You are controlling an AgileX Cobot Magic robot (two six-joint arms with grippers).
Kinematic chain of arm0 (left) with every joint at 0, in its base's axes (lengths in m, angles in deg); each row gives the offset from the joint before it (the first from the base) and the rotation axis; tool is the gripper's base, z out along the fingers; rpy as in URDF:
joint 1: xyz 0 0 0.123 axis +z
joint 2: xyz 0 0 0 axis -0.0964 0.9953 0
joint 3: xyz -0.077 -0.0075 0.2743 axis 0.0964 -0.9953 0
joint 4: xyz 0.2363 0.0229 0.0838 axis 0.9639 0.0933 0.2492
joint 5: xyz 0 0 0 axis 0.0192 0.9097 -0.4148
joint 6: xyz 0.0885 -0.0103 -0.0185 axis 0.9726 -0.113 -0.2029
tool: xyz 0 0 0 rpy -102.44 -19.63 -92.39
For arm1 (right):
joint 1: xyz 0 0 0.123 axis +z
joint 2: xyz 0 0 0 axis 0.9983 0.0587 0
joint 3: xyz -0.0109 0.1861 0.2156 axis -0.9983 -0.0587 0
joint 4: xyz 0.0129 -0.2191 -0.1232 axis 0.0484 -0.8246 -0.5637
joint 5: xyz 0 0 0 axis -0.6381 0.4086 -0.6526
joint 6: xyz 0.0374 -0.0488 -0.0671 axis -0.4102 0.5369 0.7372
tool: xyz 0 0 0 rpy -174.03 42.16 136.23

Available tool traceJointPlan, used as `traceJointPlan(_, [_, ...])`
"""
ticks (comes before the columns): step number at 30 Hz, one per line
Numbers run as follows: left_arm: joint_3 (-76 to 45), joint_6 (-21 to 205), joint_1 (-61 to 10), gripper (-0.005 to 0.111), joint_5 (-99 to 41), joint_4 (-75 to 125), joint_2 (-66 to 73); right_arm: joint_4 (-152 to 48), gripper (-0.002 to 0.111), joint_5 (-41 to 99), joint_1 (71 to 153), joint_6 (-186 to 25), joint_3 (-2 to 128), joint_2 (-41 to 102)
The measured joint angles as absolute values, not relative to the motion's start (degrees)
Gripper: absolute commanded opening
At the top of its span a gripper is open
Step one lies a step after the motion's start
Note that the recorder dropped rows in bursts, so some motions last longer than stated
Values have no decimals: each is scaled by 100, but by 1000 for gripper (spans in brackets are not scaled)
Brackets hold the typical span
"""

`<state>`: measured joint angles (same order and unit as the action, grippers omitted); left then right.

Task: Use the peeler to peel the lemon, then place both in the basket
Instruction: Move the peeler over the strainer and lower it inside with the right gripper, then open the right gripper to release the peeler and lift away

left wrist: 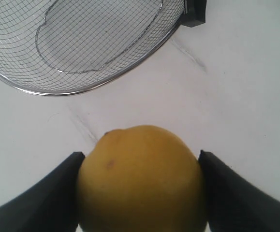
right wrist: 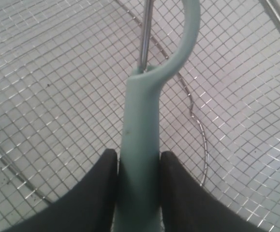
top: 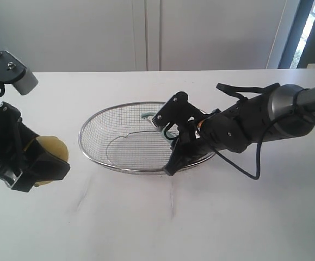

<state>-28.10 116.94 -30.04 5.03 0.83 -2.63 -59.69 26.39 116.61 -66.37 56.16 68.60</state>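
Observation:
The yellow lemon (left wrist: 140, 179) sits between the two black fingers of my left gripper (left wrist: 140, 166), which is shut on it. In the exterior view that lemon (top: 51, 152) is held above the table, left of the wire basket (top: 92, 149). My right gripper (right wrist: 139, 166) is shut on the pale teal handle of the peeler (right wrist: 142, 140), whose curved head and metal blade point into the mesh. From outside, the right gripper (top: 171, 133) hangs over the basket's right half with the peeler (top: 146, 116) inside the rim.
The basket's steel rim (left wrist: 77, 92) lies a short way beyond the lemon on the white table (top: 201, 217). The right arm's black cable (top: 252, 163) loops down beside the basket. A pale wall runs behind.

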Motion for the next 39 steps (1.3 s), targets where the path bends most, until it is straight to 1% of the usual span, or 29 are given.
traceJointPlan(16, [-2810, 11694, -3004, 0, 503, -27, -263, -5969, 1, 2682, 11661, -6637, 5616, 6928])
traceJointPlan(19, [-2810, 11694, -3004, 0, 503, -27, -263, -5969, 7, 2682, 11661, -6637, 5616, 6928])
traceJointPlan(27, [-2810, 11694, -3004, 0, 503, -27, -263, -5969, 29, 2695, 11661, -6637, 5616, 6928])
traceJointPlan(34, [-2810, 11694, -3004, 0, 503, -27, -263, -5969, 44, 2727, 11661, -6714, 5616, 6928])
traceJointPlan(36, [-2810, 11694, -3004, 0, 490, -27, -263, -5969, 48, 2753, 11661, -6768, 5616, 6928])
traceJointPlan(39, [-2810, 11694, -3004, 0, 432, -27, -263, -5969, 48, 2778, 11661, -6828, 5616, 6928])
